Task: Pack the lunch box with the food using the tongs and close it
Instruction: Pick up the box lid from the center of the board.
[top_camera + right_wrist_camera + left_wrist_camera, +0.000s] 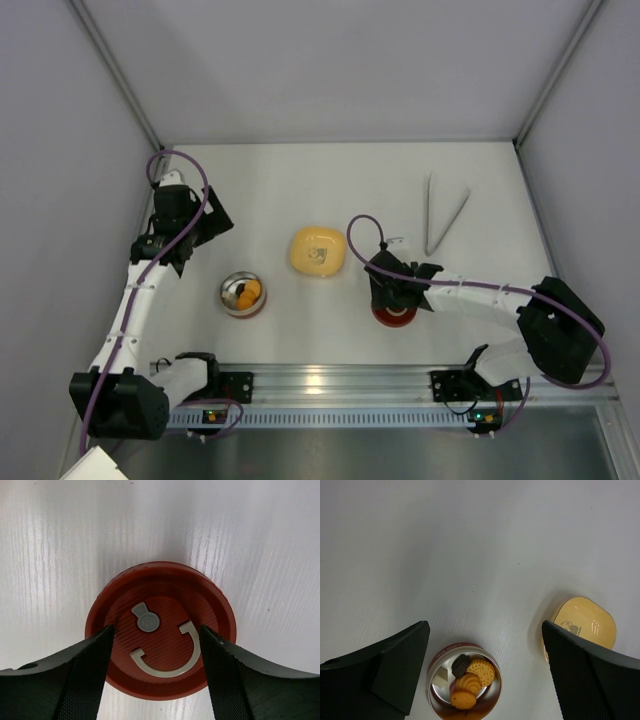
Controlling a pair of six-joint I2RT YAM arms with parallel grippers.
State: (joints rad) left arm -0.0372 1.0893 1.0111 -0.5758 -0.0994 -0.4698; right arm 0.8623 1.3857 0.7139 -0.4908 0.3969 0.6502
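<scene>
The lunch box (243, 308) (437, 662), a small round silver tin with a red band, stands uncovered at the left front. Inside lies the food (247, 292) (470, 677): orange biscuits and one dark brown piece. My left gripper (190, 225) (485, 627) hovers open behind it, holding nothing. The flat red lid (393, 315) (160, 587) lies at the right front. My right gripper (393, 295) (156, 627) is down on it, fingers part open over its sunken centre. The tongs (440, 215) lie in a narrow V at the back right.
A yellow rounded-square dish (318, 250) (585, 622) sits between the lunch box and the lid. White walls enclose the table on the left, back and right. The aluminium rail (340, 380) carrying both arm bases runs along the near edge.
</scene>
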